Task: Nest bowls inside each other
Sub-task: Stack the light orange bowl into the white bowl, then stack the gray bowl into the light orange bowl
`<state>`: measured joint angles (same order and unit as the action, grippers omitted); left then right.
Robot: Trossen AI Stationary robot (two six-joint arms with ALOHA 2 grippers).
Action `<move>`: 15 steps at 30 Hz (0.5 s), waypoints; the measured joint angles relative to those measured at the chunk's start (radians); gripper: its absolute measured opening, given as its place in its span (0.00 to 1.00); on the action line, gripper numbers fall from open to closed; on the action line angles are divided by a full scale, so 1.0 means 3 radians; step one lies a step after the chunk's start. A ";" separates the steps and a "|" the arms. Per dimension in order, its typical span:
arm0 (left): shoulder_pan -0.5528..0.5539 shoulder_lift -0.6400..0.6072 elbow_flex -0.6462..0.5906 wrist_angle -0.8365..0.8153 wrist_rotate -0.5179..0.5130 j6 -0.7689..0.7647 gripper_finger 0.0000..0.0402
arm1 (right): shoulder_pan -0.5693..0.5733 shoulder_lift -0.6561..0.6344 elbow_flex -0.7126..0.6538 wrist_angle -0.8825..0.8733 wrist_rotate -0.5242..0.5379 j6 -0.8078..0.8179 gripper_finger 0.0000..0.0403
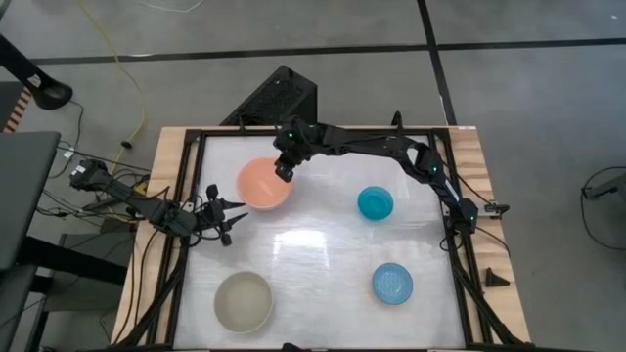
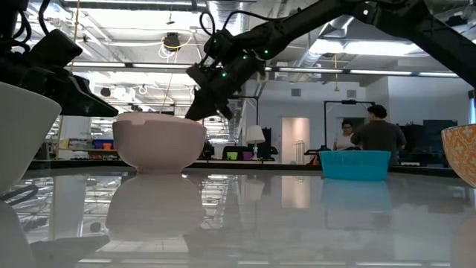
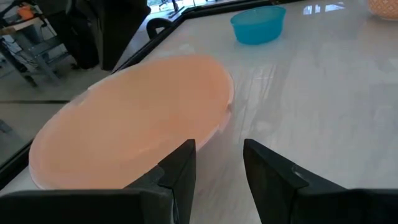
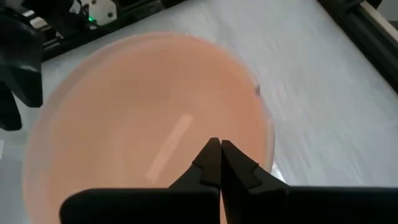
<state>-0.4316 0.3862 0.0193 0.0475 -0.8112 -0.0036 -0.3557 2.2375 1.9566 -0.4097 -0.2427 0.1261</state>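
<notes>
Four bowls stand upright on their bases on the white table. The salmon-pink bowl is at the far left, the teal bowl right of it, the light blue dotted bowl at the near right, and the grey-beige bowl at the near left. My right gripper is shut, slants down from the far side, and its tips are over the pink bowl's inside, close to its far right rim. My left gripper waits open at the table's left edge, just left of the pink bowl. My right gripper's shut fingertips stand at the pink bowl's far right rim, slanting down from the far side. Nothing shows between the fingers. Whether the tips touch the bowl's inner wall I cannot tell. The bowl stands level on the table.
A dark frame runs around the white table top. There is bare table in the middle between the bowls. Two people are in the room far behind the table.
</notes>
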 joint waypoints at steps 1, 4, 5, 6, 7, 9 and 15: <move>0.0000 0.0000 0.0000 0.0000 0.0000 0.0000 0.31 | 0.0004 0.0000 0.0001 -0.0008 0.0038 0.0000 0.05; 0.0000 0.0000 0.0000 0.0000 0.0000 0.0000 0.31 | 0.0008 0.0000 0.0001 -0.0068 0.0059 0.0000 0.06; 0.0000 -0.0001 0.0000 0.0000 -0.0001 0.0000 0.31 | 0.0008 0.0000 0.0001 -0.0078 0.0055 0.0000 0.06; 0.0000 -0.0001 0.0000 0.0000 0.0000 0.0000 0.31 | 0.0011 0.0000 0.0001 -0.0079 0.0045 0.0000 0.06; 0.0000 -0.0001 0.0000 0.0000 0.0000 0.0000 0.31 | 0.0023 0.0000 0.0014 -0.0102 0.0039 0.0003 0.06; 0.0000 -0.0001 0.0000 0.0000 0.0000 0.0000 0.31 | 0.0052 -0.0041 0.0040 -0.0217 0.0035 0.0004 0.06; 0.0000 0.0000 0.0000 0.0002 0.0002 0.0000 0.31 | 0.0423 -0.0344 0.0079 -0.0404 0.0031 -0.0129 0.06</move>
<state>-0.4316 0.3862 0.0193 0.0480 -0.8105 -0.0036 -0.2288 2.1343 1.9803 -0.5309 -0.2335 0.0873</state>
